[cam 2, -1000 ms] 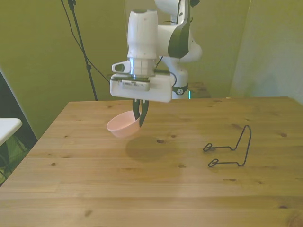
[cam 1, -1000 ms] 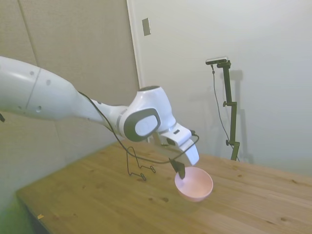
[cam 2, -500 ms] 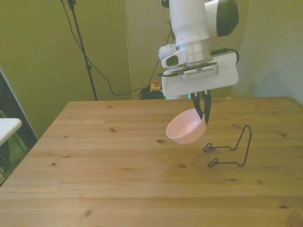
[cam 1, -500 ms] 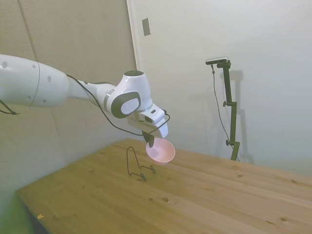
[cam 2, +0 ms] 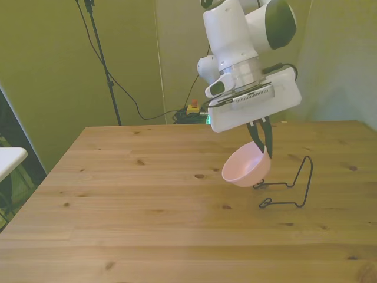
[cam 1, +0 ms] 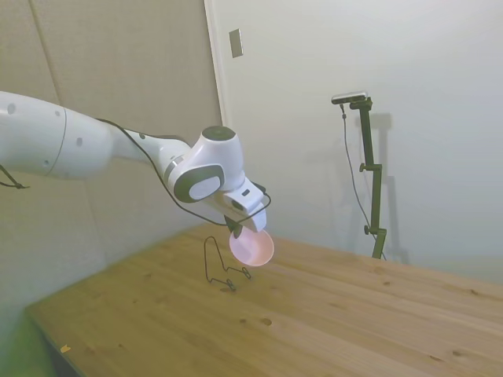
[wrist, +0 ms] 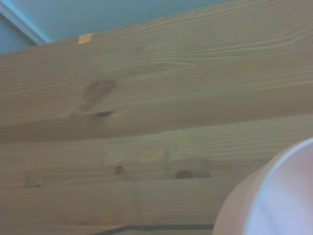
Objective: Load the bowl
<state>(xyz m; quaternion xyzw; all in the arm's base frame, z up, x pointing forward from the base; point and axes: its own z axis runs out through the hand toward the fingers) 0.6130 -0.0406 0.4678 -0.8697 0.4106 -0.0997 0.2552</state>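
Fingers (cam 2: 263,141) were pinching the rim of the bowl (cam 2: 246,167), which hung tilted in the air at the centre right of the front view, clear of the bench (cam 2: 147,200). We judged the rim hold and the tilt were there to slip it edge-on into the wire rack (cam 2: 287,186), standing just beside and below it toward the front view's right.

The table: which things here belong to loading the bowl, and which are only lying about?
Belong to the job: the pink bowl, held tilted above the table by the gripper; the black wire rack.
Lying about: nothing else on the wooden table.
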